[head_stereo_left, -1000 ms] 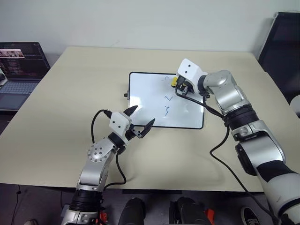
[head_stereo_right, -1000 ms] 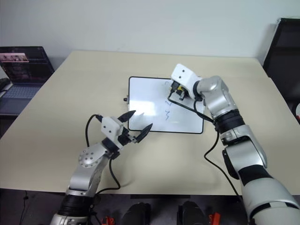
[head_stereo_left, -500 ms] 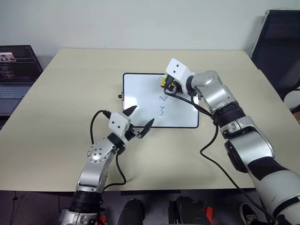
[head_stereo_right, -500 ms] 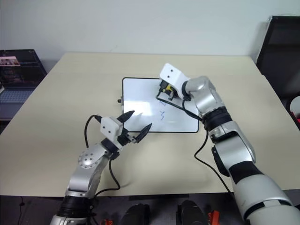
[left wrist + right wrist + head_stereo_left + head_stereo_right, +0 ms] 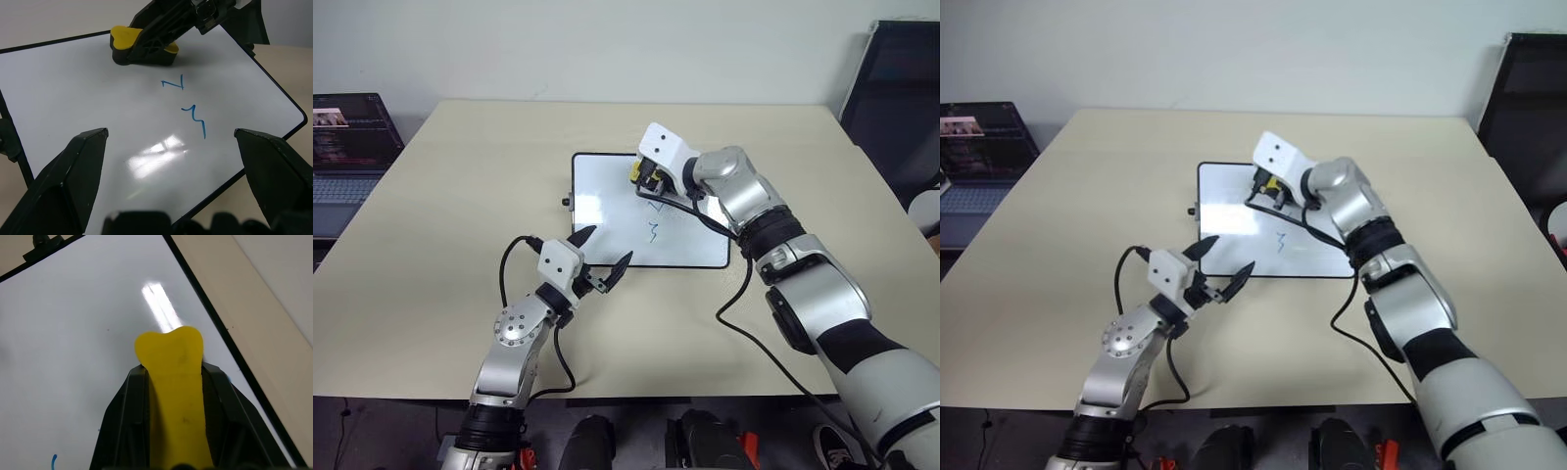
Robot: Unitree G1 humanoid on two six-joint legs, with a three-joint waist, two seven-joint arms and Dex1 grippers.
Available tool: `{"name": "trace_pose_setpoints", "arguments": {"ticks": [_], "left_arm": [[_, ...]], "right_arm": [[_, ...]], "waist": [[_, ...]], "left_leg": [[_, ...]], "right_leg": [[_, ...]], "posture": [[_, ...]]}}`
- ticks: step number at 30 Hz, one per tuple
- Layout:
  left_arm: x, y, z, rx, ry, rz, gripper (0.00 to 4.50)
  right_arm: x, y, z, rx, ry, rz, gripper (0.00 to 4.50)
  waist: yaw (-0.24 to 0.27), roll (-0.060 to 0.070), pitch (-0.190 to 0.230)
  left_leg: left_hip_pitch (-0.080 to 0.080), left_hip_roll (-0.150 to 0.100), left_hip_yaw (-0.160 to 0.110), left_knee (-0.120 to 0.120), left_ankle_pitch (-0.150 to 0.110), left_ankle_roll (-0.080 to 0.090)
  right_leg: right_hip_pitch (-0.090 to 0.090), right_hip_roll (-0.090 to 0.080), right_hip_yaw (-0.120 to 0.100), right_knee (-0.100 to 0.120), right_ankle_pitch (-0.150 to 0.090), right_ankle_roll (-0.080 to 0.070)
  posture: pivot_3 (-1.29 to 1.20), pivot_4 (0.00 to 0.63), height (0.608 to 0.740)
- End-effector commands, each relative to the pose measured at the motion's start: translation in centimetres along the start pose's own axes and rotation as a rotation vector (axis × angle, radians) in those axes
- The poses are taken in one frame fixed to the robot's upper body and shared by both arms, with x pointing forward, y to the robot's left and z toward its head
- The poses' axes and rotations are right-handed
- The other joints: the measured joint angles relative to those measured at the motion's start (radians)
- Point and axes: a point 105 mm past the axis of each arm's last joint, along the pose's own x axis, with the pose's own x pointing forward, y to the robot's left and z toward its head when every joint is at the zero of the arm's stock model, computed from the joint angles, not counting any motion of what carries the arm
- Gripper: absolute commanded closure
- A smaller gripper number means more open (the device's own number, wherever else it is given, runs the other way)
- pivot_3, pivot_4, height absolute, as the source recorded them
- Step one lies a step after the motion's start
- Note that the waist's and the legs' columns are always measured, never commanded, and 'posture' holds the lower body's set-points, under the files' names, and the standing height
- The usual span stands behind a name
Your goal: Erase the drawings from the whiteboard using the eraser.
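The right gripper [image 5: 164,36] is closed on the eraser [image 5: 128,40], whose yellow body is clamped between the two black fingers [image 5: 124,423]. The eraser is pressed with its black base against the whiteboard [image 5: 607,211], near the board's far edge and about midway along it. The remaining drawings [image 5: 188,105], two small blue marks, are seen on the whiteboard just nearer the robot than the eraser: an angular stroke [image 5: 173,84] close to the eraser and a squiggle [image 5: 194,117] beyond it toward the board's near edge. The left gripper [image 5: 603,259] is held with its fingers spread apart and nothing between them, at the whiteboard's near left corner, pointing across the board. The whiteboard lies flat at the middle of the beige table [image 5: 431,225]. A laptop [image 5: 347,147] is placed well to the left of the whiteboard, beside the table's far left corner.
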Motion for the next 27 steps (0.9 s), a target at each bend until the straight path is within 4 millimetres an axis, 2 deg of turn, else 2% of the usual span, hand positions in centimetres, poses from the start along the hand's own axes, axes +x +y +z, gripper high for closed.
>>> {"name": "trace_pose_setpoints", "arguments": {"ticks": [1, 9, 22, 27], "left_arm": [[0.2, 0.3, 1.4, 0.031, -0.055, 0.003, 0.0], [0.4, 0.2, 1.3, 0.027, -0.06, -0.009, 0.0], [0.8, 0.0, 1.6, 0.031, -0.073, -0.024, 0.0], [0.9, 0.0, 1.9, 0.034, -0.077, -0.022, 0.0]], "right_arm": [[-0.7, -1.6, 1.1, -0.042, -0.016, -0.05, 3.41], [-1.7, -2.4, 0.5, -0.074, -0.003, -0.046, 3.41], [-3.2, -3.2, -3.6, -0.103, 0.118, -0.05, 3.41], [-3.4, -3.2, -4.3, -0.1, 0.135, -0.046, 3.41]], "waist": [[0.0, 0.0, 0.0], [0.002, 0.0, 0.001], [0.01, 0.0, 0.001], [0.02, 0.0, 0.001]], "left_leg": [[0.0, 0.0, 0.0, 0.0, 0.0, 0.0], [-0.001, 0.0, 0.0, 0.0, 0.0, 0.0], [-0.001, -0.001, -0.001, 0.0, 0.0, 0.0], [-0.001, -0.001, -0.001, 0.001, 0.0, 0.0]], "right_leg": [[0.0, 0.0, 0.0, 0.0, 0.0, 0.0], [0.0, 0.0, 0.0, 0.0, 0.0, 0.0], [0.0, -0.001, -0.001, 0.0, 0.0, 0.0], [0.0, -0.001, -0.001, 0.0, 0.0, 0.0]], "posture": [[0.0, 0.15, 0.74], [0.0, 0.15, 0.74], [0.0, 0.15, 0.74], [0.0, 0.15, 0.74]]}}
